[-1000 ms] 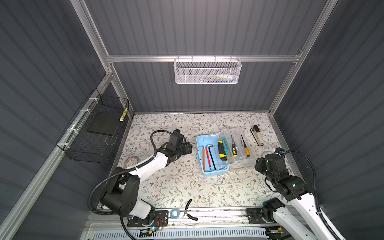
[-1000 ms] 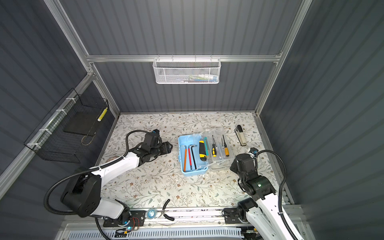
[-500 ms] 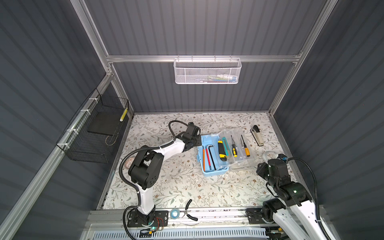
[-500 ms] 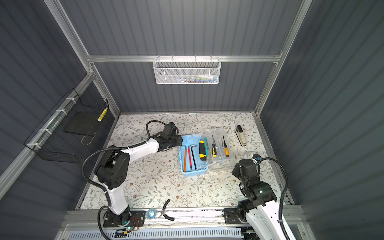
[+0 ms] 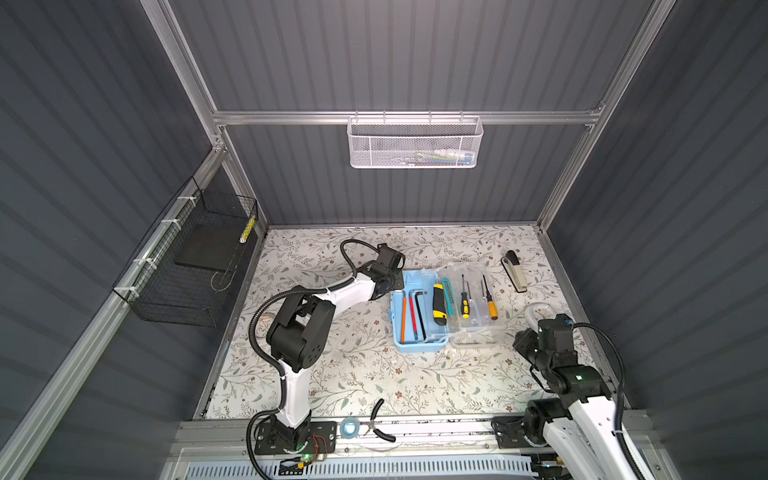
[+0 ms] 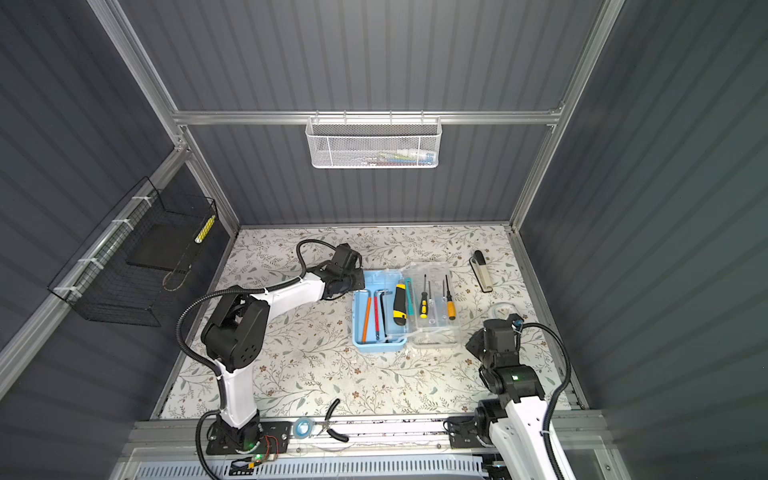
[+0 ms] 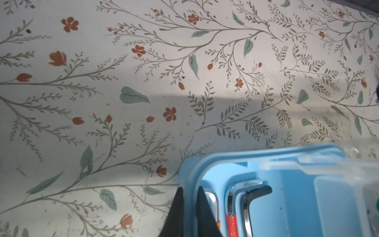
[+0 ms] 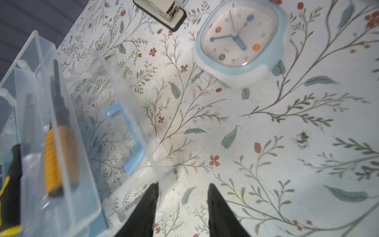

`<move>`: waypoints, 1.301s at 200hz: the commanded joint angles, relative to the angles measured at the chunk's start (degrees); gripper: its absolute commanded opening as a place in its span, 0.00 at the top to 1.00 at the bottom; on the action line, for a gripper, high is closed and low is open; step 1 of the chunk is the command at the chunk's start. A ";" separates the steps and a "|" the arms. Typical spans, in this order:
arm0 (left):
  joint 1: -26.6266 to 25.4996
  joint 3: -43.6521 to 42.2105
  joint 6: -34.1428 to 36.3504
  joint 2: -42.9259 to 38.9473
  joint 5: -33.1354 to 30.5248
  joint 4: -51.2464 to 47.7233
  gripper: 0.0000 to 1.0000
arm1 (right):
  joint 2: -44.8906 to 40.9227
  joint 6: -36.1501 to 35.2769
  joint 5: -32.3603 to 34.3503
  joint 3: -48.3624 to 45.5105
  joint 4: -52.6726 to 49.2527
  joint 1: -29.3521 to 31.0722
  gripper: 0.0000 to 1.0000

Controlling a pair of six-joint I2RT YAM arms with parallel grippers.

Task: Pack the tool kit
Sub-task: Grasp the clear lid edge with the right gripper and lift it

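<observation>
The tool kit is a blue case (image 5: pixel 419 341) (image 6: pixel 379 347) with a clear lid (image 5: pixel 476 326) (image 6: pixel 436 322) lying open to its right. Three hex keys (image 5: pixel 412 309) and a yellow-black knife (image 5: pixel 439 304) lie in the blue half. Two screwdrivers (image 5: pixel 490 305) rest in the lid. My left gripper (image 5: pixel 392 283) (image 7: pixel 189 187) is shut on the case's left wall (image 7: pixel 189 197), one finger outside and one inside. My right gripper (image 5: pixel 521 341) (image 8: pixel 183 184) stands open low over the table beside the lid's near right corner (image 8: pixel 162 176), nothing between its fingers.
A stapler (image 5: pixel 514 270) (image 8: pixel 162 11) lies at the back right. A pale blue clock (image 8: pixel 240 39) (image 5: pixel 538 311) lies just beyond my right gripper. Pliers (image 5: pixel 380 419) and a tape roll (image 5: pixel 350 427) sit at the front rail. A black wire basket (image 5: pixel 195 266) hangs on the left wall.
My left arm swung right across the table to the blue case and its jaws shut on the left wall. My right gripper drew back toward the front and narrowed slightly.
</observation>
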 commanded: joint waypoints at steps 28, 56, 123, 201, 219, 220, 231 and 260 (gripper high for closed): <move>0.31 0.14 1.26 -0.61 -2.00 -2.41 1.00 | 0.11 -0.81 -14.41 -3.99 10.09 -0.60 0.63; 0.31 -1.54 -0.57 -1.82 -3.41 -2.22 1.00 | 1.76 -1.36 -18.52 -5.27 10.86 -0.54 0.62; 0.41 -4.41 -5.76 -3.71 -5.09 -0.58 1.00 | 6.29 -1.36 -23.26 -8.42 15.62 -0.20 0.63; 0.40 -5.92 -6.89 -4.94 -3.00 1.20 1.00 | 16.07 -0.84 -21.27 -6.53 18.62 0.24 0.81; 0.40 -6.13 -7.07 -5.09 -2.49 1.73 1.00 | 16.17 -0.70 -20.50 -6.53 18.75 0.34 0.89; 0.40 -6.14 -7.15 -5.12 -2.47 1.77 1.00 | 16.17 -0.72 -20.40 -6.48 18.72 0.38 0.90; 0.40 -6.23 -7.34 -5.15 -2.07 1.96 1.00 | 16.02 -0.66 -20.05 -6.28 18.55 0.50 0.99; 0.32 -6.68 -7.89 -5.13 -0.12 3.02 1.00 | 13.81 -1.43 -17.21 -4.00 16.00 1.27 1.00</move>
